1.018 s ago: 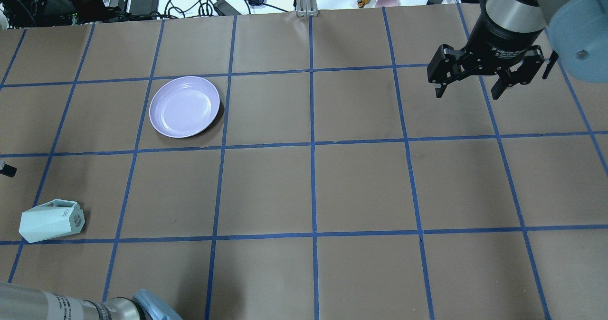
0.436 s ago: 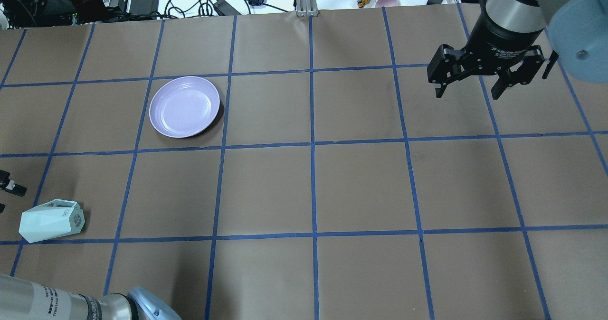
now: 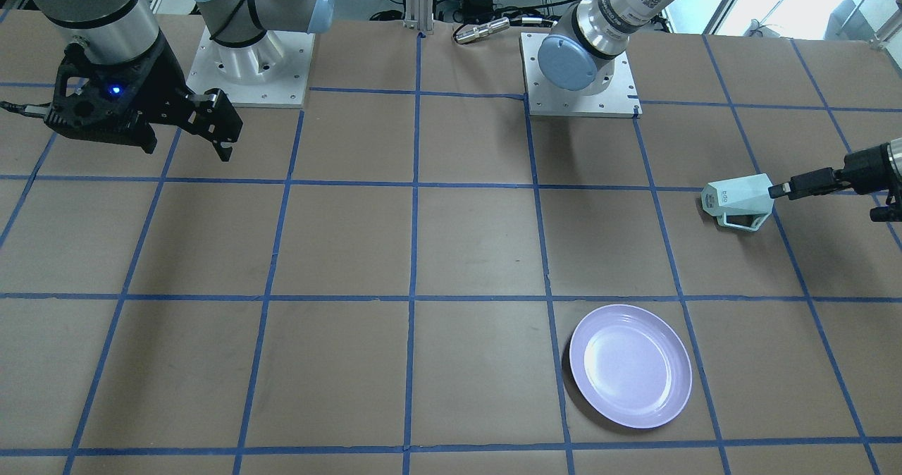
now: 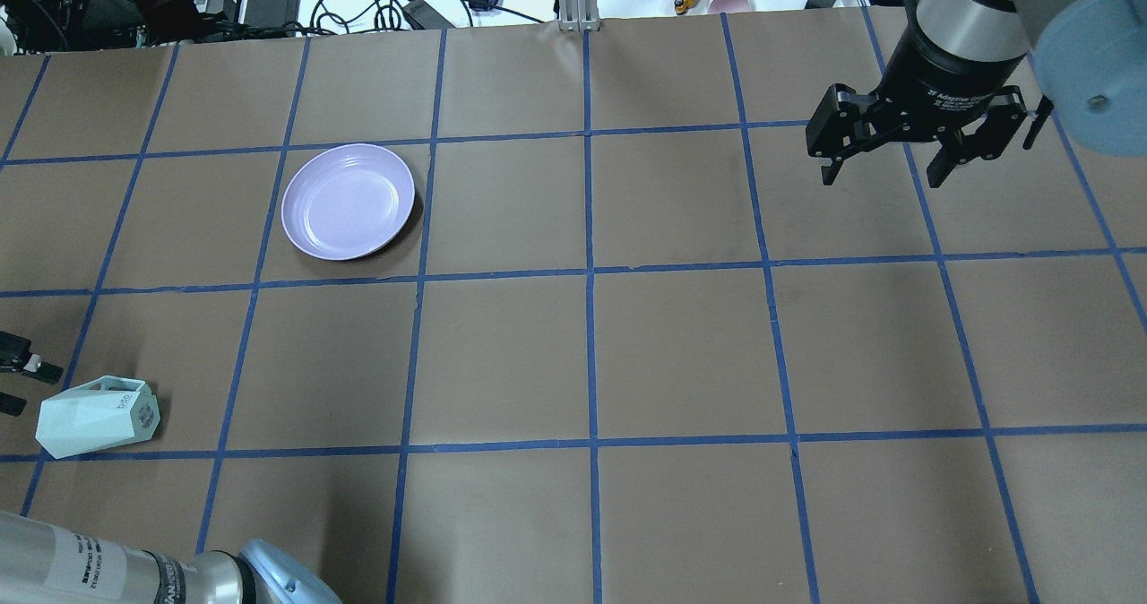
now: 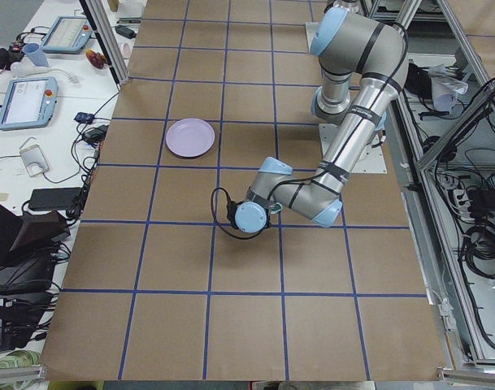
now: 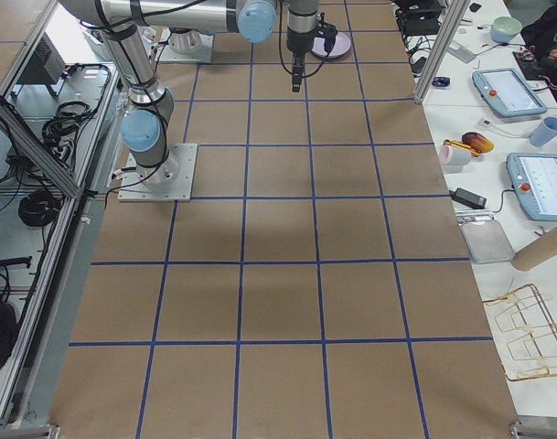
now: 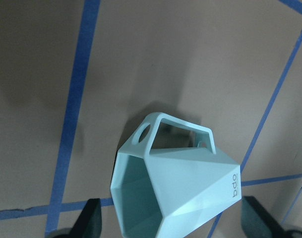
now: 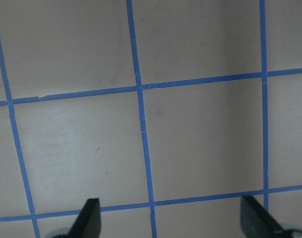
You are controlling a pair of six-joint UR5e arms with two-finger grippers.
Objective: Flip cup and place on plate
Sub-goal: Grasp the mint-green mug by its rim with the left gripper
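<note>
Faceted cup (image 7: 180, 183) (hexagonal mouth); glossy round plate (image 4: 348, 201).

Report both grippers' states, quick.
Left gripper: open, holding nothing, right beside the cup.
Right gripper: open, holding nothing.

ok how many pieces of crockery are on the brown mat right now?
2. The cup lies on its side at the robot's far left, on the near side. The plate sits empty farther forward, also left of centre and apart from the cup. Nothing looks hidden.
</note>
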